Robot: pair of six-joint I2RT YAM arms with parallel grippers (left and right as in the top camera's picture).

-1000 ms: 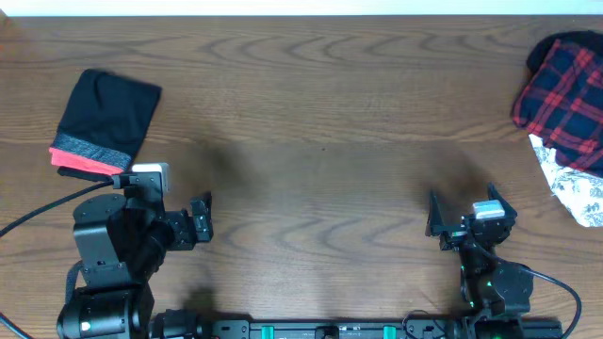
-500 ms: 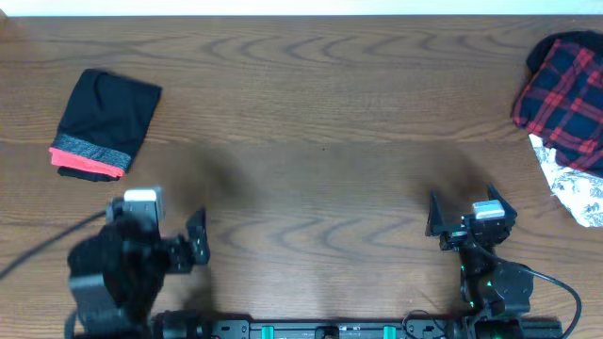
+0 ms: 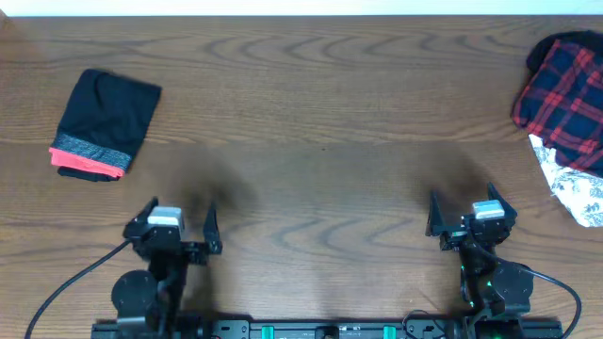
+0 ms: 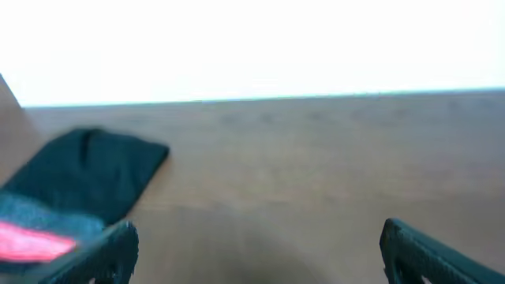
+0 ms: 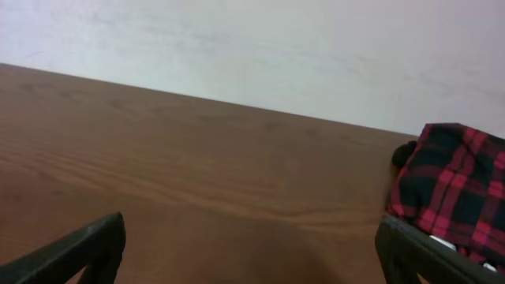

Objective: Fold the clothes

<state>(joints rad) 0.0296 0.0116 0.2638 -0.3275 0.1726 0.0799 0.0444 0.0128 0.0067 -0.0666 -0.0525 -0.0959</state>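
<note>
The folded black trousers are lying at ten o'clock on the table. The left gripper and right gripper are hovering, fingers spread, holding nothing. A careless reach risks snagging and unfolding the trousers.

The trousers lie far left on the desk; the plaid garment lies far right, the printed cloth touching its near side.

Table: trousers, plaid garment, floral cloth
</note>
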